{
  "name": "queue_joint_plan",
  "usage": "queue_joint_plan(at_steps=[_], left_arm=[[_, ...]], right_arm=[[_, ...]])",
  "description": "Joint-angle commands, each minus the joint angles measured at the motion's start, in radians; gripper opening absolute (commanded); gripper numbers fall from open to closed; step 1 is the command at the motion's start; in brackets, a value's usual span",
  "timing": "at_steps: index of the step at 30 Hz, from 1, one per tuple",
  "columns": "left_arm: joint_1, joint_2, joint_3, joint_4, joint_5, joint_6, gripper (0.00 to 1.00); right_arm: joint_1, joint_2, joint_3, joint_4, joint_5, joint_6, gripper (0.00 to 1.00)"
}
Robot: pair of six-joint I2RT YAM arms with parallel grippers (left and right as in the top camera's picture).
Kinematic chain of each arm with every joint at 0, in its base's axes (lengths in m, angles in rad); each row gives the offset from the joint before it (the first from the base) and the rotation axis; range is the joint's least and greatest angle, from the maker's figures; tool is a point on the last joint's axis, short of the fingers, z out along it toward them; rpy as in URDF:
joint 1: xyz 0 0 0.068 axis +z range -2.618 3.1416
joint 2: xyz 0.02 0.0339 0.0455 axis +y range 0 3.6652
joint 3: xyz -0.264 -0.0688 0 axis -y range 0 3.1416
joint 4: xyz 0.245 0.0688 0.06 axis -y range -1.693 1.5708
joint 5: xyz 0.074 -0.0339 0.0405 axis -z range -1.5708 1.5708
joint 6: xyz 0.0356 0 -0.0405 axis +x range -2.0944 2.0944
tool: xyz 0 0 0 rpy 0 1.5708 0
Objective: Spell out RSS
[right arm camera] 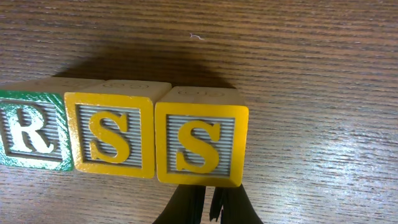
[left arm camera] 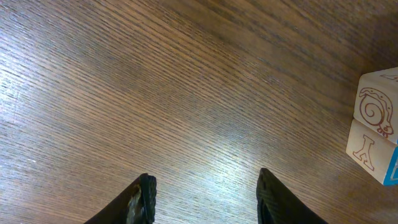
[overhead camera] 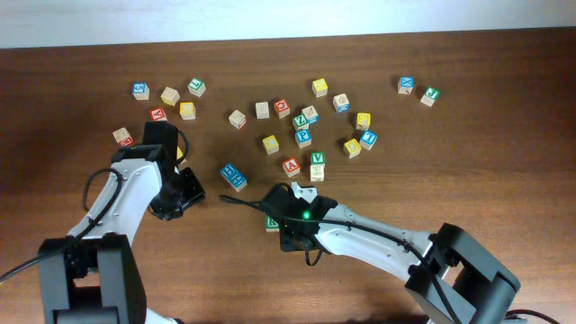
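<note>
Starting from the R (right arm camera: 28, 127), the first S (right arm camera: 112, 134) and second S (right arm camera: 200, 144) stood touching in a row on the bench (right arm camera: 311, 74). The right gripper (right arm camera: 207, 196), pinched narrow and empty, sat by the second S; the left gripper (left arm camera: 208, 196) stood part open, empty.

A: What is being shown on the left arm (overhead camera: 124, 193)?
B: White shells are being joined by black joints, and a black cable (overhead camera: 87, 193) is being looped at its nine o'clock side.
A: And on the right arm (overhead camera: 378, 236)?
B: The same white-and-black casing is being worn, with a green light (overhead camera: 307, 215) being lit. Black tapered fingers (left arm camera: 144, 198) are being seen at six o'clock in the left wrist view.
</note>
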Motion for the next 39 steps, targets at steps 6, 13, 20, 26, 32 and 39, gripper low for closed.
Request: queue_joint_plan(at_steps=[6, 13, 20, 26, 32, 39], left_arm=[[0.006, -0.014, 0.008, -0.002, -0.011, 0.017, 0.45], [0.006, -0.014, 0.008, -0.002, -0.010, 0.017, 0.44], [0.006, -0.014, 0.008, -0.002, -0.010, 0.017, 0.44], [0.006, -0.014, 0.008, -0.002, -0.010, 0.017, 0.44], [0.006, -0.014, 0.008, -0.002, -0.010, 0.017, 0.44], [0.005, -0.014, 0.008, -0.006, -0.006, 0.017, 0.44]], right_arm=[[-0.004, 0.007, -0.007, 0.011, 0.020, -0.010, 0.04], [-0.004, 0.007, -0.007, 0.014, 0.019, -0.010, 0.04], [-0.004, 0.007, -0.007, 0.018, 0.008, -0.009, 0.04], [-0.004, 0.004, 0.001, -0.005, -0.037, -0.019, 0.04], [-0.122, -0.069, 0.066, -0.253, -0.068, -0.069, 0.04], [-0.180, 0.008, 0.023, -0.025, -0.188, -0.164, 0.04]])
